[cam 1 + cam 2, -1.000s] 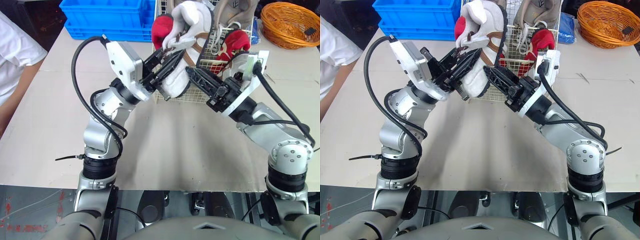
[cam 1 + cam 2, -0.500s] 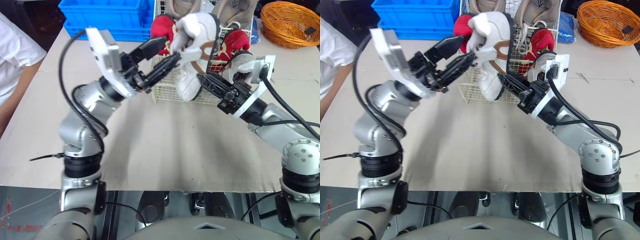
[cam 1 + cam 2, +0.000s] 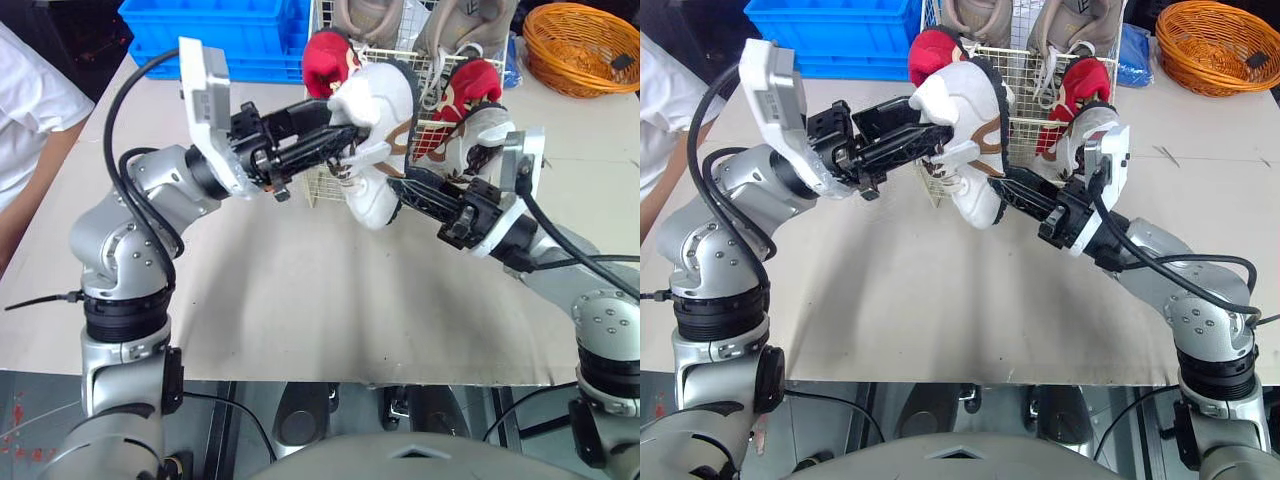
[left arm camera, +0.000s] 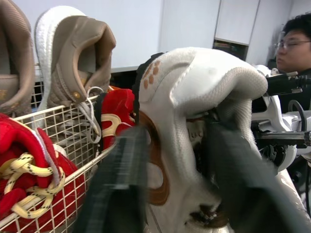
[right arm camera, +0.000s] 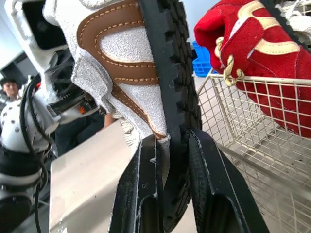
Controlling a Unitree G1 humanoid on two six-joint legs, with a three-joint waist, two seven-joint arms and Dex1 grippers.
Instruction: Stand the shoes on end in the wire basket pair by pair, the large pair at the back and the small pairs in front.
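Tabletop (image 3: 300, 290): a beige board is lying under both arms. A blue crate (image 3: 210, 30) and an orange wicker basket (image 3: 585, 45) are standing along its far edge, and a person's white sleeve (image 3: 30, 100) is showing at the robot's left.
Left gripper (image 3: 345, 142): it is closing on the white shoe (image 3: 378, 120) at the heel opening. One black finger (image 4: 116, 184) is lying along the outside of the collar and the other is reaching inside the shoe.
Right gripper (image 3: 400, 188): it is pinching the same shoe low down, near the toe. Its two fingers (image 5: 141, 194) are sitting close together on either side of the black treaded sole edge.
Wire basket (image 3: 1025, 95): it is holding two tan shoes (image 3: 365, 15) standing on end at the back. Two red shoes (image 3: 325, 55) are standing in front of them, one toward each front corner, with their tops rising above the rim.
White shoe position: it is hanging off the table between the two grippers, heel up and toe down, with its brown trim facing the robot. It is hanging just at the basket's front wall, in line with the gap between the red shoes. Whether it is touching the wire cannot be told.
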